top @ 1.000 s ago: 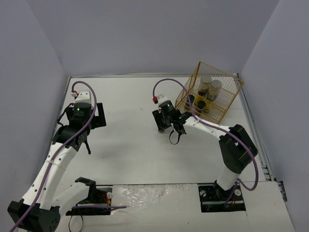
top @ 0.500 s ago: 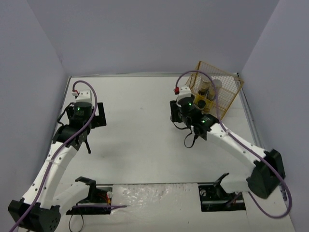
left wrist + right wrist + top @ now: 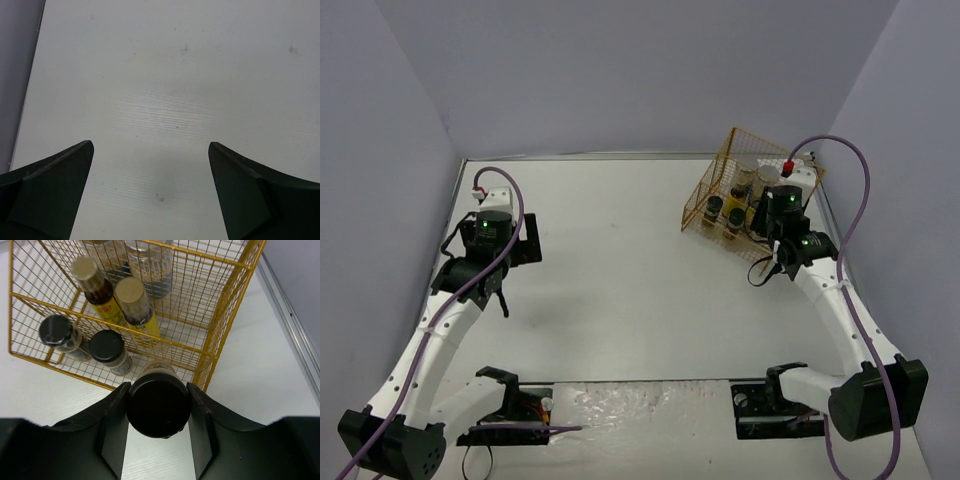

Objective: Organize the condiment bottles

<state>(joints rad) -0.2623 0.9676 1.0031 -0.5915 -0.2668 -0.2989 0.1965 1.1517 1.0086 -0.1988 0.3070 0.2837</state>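
My right gripper (image 3: 158, 387) is shut on a short jar with a black cap (image 3: 158, 409), held at the near right corner of the gold wire rack (image 3: 220, 347). Inside the rack stand two black-capped jars (image 3: 56, 331) (image 3: 107, 346), two slim yellow-labelled bottles with brown caps (image 3: 86, 269) (image 3: 130, 291), and pale jars (image 3: 150, 252) at the back. In the top view the right gripper (image 3: 772, 222) sits against the rack (image 3: 705, 185). My left gripper (image 3: 150, 146) is open over bare white table, far left (image 3: 523, 243).
The rack stands in the table's far right corner, close to the right wall and the metal edge strip (image 3: 290, 330). Grey walls (image 3: 380, 150) enclose the white table (image 3: 620, 270) on three sides.
The right arm has swung from the table's middle to the far right, carrying the black-capped jar to the rack. The left arm has not moved.
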